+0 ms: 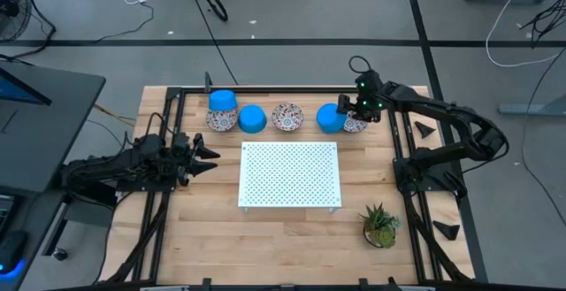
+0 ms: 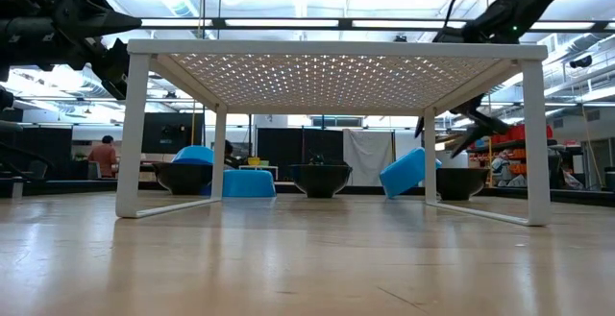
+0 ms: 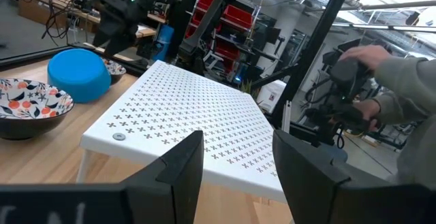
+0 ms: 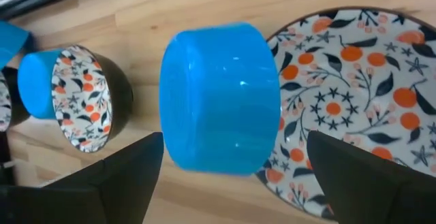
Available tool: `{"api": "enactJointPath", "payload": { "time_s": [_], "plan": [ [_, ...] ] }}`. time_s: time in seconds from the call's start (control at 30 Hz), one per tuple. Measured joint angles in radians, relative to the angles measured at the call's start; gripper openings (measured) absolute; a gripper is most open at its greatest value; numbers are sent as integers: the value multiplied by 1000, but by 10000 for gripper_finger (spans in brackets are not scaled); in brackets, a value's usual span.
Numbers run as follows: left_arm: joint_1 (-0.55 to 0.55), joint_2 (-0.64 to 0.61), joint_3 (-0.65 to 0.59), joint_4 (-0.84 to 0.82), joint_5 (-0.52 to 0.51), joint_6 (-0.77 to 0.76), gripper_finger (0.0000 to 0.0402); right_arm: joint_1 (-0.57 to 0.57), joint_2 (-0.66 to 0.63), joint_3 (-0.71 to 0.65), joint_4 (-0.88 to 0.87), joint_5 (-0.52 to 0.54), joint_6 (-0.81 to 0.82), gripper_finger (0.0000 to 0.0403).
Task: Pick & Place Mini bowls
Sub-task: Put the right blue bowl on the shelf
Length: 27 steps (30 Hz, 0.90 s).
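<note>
Right gripper (image 1: 351, 107): up at the back of the table, hovering over the rightmost bowls with fingers spread wide. In its wrist view a blue bowl sits between the fingers, but they're not pinching it.
Left gripper (image 1: 210, 152): parked at the left side of the table, just beside the board's left edge, fingers apart with nothing between them.
Blue bowl by the right gripper (image 1: 330, 118): tilted, leaning on the rim of a floral bowl (image 1: 355, 123) on its right.
Rest of the row: along the far edge, behind the board. From the left, a blue bowl (image 1: 222, 102) stacked upside down on a floral one (image 1: 217, 121), then another upside-down blue bowl (image 1: 252, 118), then a floral bowl (image 1: 287, 116) sitting upright.
White perforated board (image 1: 289, 175): middle of the table on short legs, nothing on top.
Potted plant (image 1: 380, 225): front right corner, well apart from the bowls.
Background: a person's hand (image 3: 361, 57) shows past the table in the left wrist view.
</note>
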State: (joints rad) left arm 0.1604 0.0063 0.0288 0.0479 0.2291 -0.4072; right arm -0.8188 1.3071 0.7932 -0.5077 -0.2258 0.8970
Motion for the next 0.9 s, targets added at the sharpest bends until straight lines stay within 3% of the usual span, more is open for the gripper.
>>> {"api": "enactJointPath", "payload": {
  "time_s": [0.7,0.9],
  "plan": [
    [0,0,0,0,0,0,181,-12,105,-23,153,-39,-5,363],
    [0,0,0,0,0,0,181,-11,105,-23,169,-56,-7,334]
  ]
}}
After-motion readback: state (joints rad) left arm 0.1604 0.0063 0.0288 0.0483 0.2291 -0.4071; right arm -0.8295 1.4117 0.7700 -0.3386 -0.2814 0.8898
